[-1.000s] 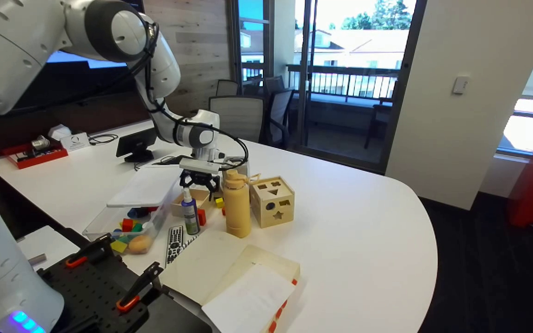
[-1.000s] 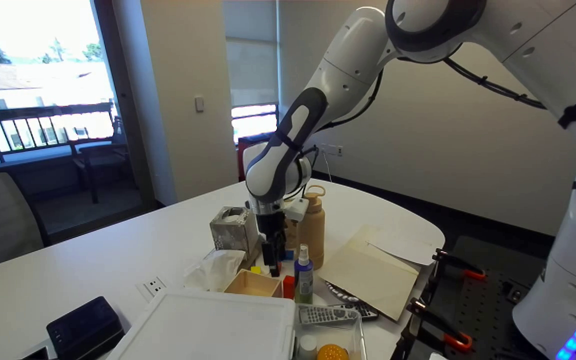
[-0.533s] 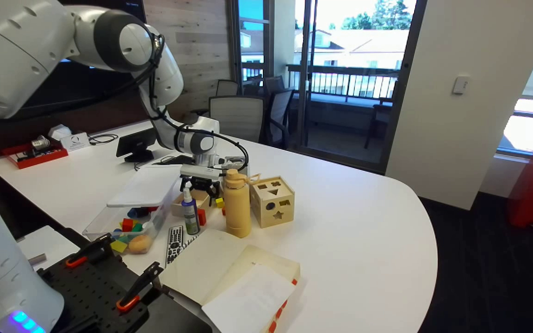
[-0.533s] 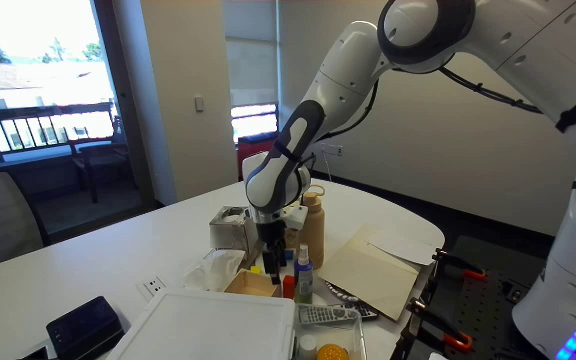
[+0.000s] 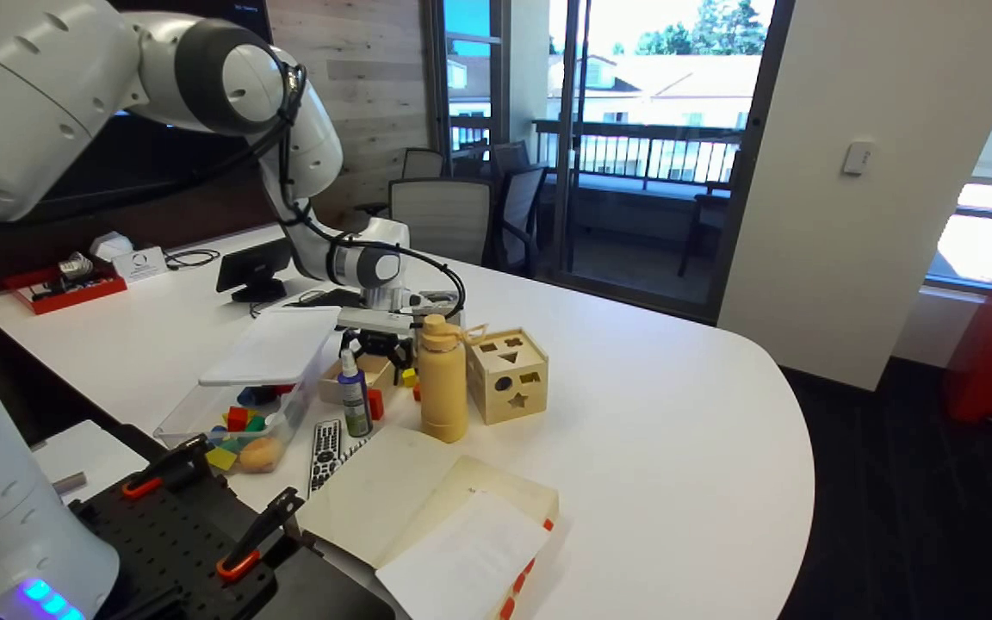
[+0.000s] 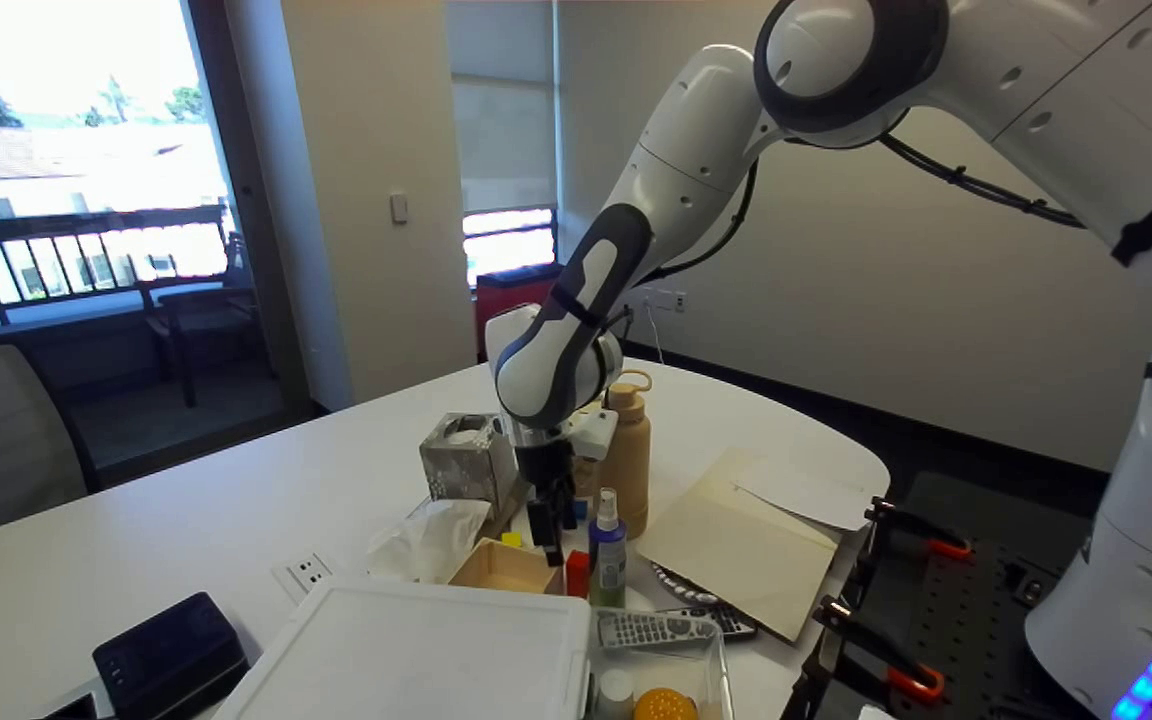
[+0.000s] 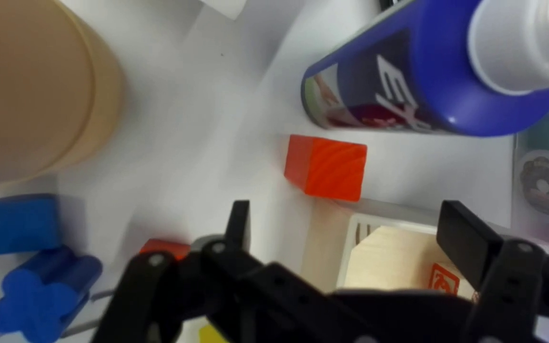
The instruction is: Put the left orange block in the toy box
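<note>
Two orange-red blocks lie on the table. One block (image 7: 334, 169) stands between the purple spray bottle and a corner of the open wooden tray; it also shows in both exterior views (image 5: 375, 403) (image 6: 577, 574). The other block (image 7: 165, 247) is partly hidden by a finger in the wrist view; a bit of it shows in an exterior view (image 5: 417, 392). The toy box (image 5: 509, 379), light tan with shaped holes, stands beside the tan bottle. My gripper (image 7: 343, 224) is open and empty, above the tray's edge, with the first block just beyond its fingertips; it also shows in both exterior views (image 5: 380, 351) (image 6: 558, 528).
The tan bottle (image 5: 442, 387) stands beside the toy box. The spray bottle (image 7: 389, 85) stands close to the first block. The wooden tray (image 6: 486, 548) holds a letter block. Blue blocks (image 7: 19, 224), a yellow block (image 5: 409, 377), a tissue box (image 6: 461, 465) and a clear bin (image 5: 177, 422) are nearby.
My arm has lowered, and the open gripper has come down a little toward the tray and the block beside the spray bottle. In the last half second it has barely shifted. The objects have not moved.
</note>
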`<state>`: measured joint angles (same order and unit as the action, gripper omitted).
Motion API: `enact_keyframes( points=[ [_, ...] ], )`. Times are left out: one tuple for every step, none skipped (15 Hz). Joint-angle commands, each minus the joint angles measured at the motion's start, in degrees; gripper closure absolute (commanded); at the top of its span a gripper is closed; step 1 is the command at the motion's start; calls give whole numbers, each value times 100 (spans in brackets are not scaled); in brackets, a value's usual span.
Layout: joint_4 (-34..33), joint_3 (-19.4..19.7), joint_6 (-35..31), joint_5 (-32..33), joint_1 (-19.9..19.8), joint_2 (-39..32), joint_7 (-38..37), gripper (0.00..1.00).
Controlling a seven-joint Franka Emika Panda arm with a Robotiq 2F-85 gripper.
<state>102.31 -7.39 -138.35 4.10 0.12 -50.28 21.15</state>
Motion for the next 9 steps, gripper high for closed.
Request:
enact_keyframes(
  points=[
    [-157,113,201,143,150,-62,-247,0],
    [-188,132,224,166,187,-85,-259,0],
    [-194,133,237,171,201,-92,-252,0],
    [-196,145,215,186,227,-97,-251,0],
    [-230,152,191,196,239,-124,-237,0],
    [-232,143,178,203,243,-124,-216,0],
    [-238,141,176,207,259,-121,-216,0],
    [-264,146,165,219,271,-143,-211,0],
    [-268,140,169,234,282,-140,-206,0]
  ],
)
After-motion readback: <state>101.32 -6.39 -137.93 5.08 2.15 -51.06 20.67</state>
